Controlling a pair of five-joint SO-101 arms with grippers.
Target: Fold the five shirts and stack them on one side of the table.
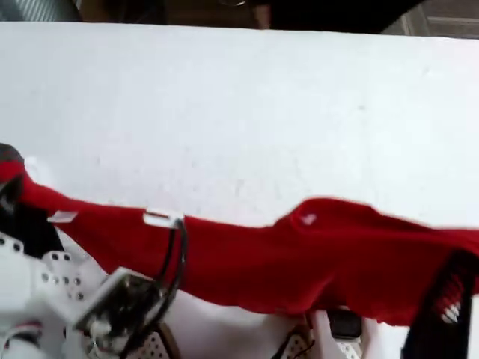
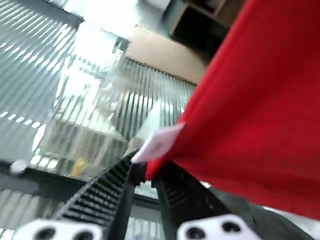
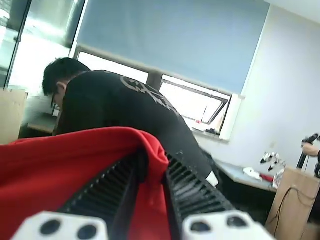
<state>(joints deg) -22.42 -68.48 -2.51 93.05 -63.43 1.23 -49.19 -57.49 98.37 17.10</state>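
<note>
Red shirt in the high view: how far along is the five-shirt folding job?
Done: nothing looks folded yet. In hand: the left gripper and right gripper each pinch the red shirt, which hangs spread between them over the white table. Left: folding this shirt, stacking it at one side, then the others.

We count one red shirt [image 1: 299, 254] and one white desk [image 1: 239, 112]. We count two hands, the left hand [image 2: 142, 167] and the right hand [image 3: 152, 160], both clamped on that one shirt. Each hand has two ribbed black fingers [image 3: 105, 186], four in all. By the left hand we count one white label [image 2: 159, 142].
</note>
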